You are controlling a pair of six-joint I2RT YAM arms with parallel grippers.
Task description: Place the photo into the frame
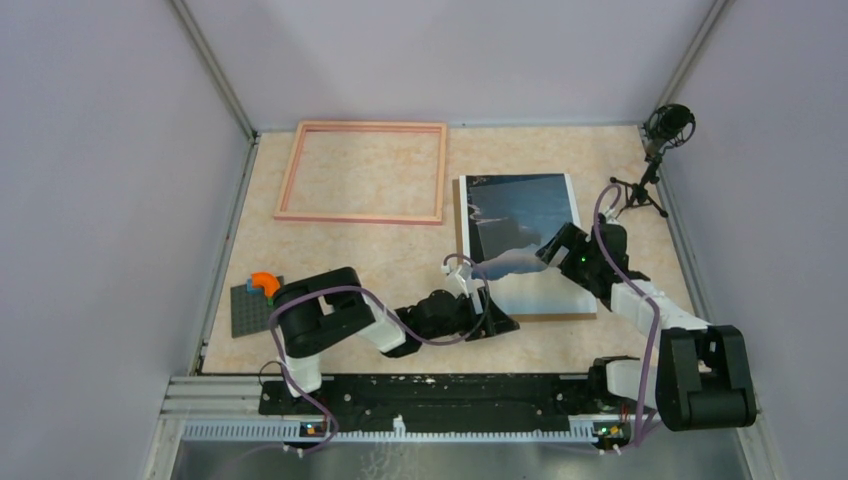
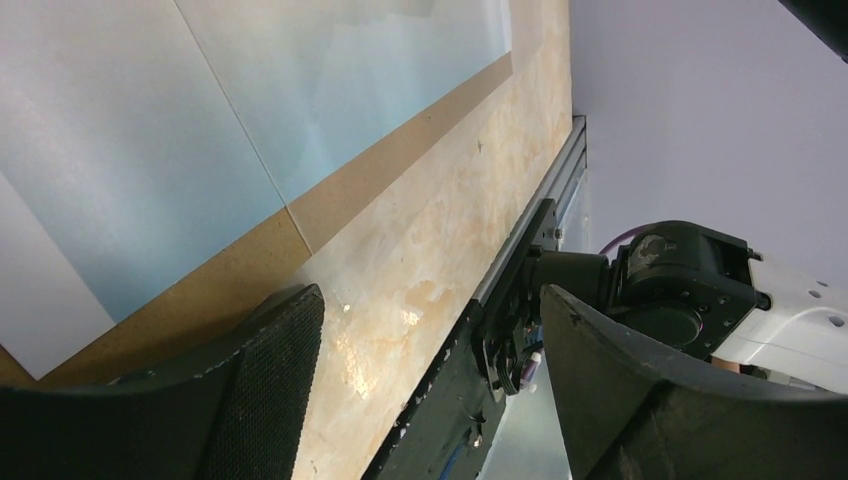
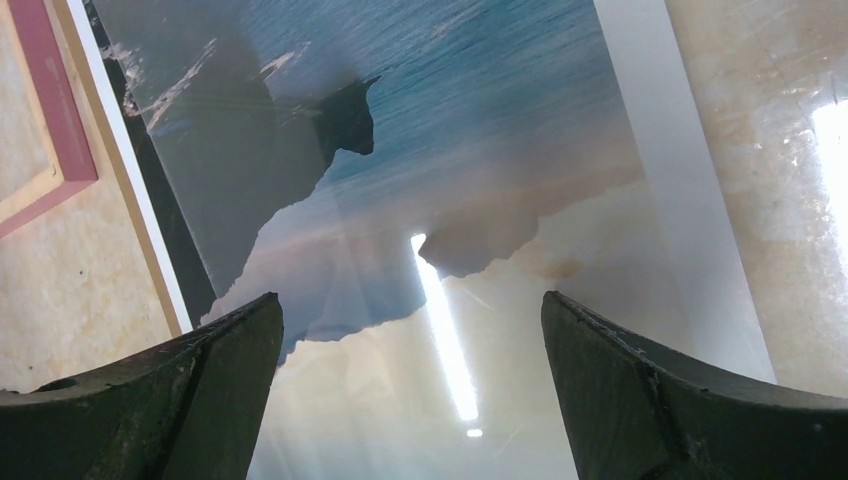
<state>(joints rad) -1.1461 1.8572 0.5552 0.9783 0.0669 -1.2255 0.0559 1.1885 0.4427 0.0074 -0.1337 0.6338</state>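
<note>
The photo (image 1: 520,225), blue sky with a dark mountain and white clouds, lies face up on a brown backing board (image 1: 545,316) right of centre. The pinkish-tan frame (image 1: 288,175) lies flat at the back left, apart from the photo, with bare table inside it. My left gripper (image 1: 492,312) is low at the board's near-left corner. In the left wrist view it (image 2: 430,310) is open, with only table between its fingers; the board (image 2: 250,260) and photo (image 2: 200,120) lie beside one finger. My right gripper (image 1: 550,250) hovers open (image 3: 410,310) over the photo (image 3: 450,150); the frame's corner (image 3: 50,130) shows at left.
A microphone on a small tripod (image 1: 662,135) stands at the back right corner. A grey baseplate with an orange piece (image 1: 255,298) sits near the left edge. Pale walls enclose the table, and the arms' black mounting rail (image 1: 400,388) runs along the near edge.
</note>
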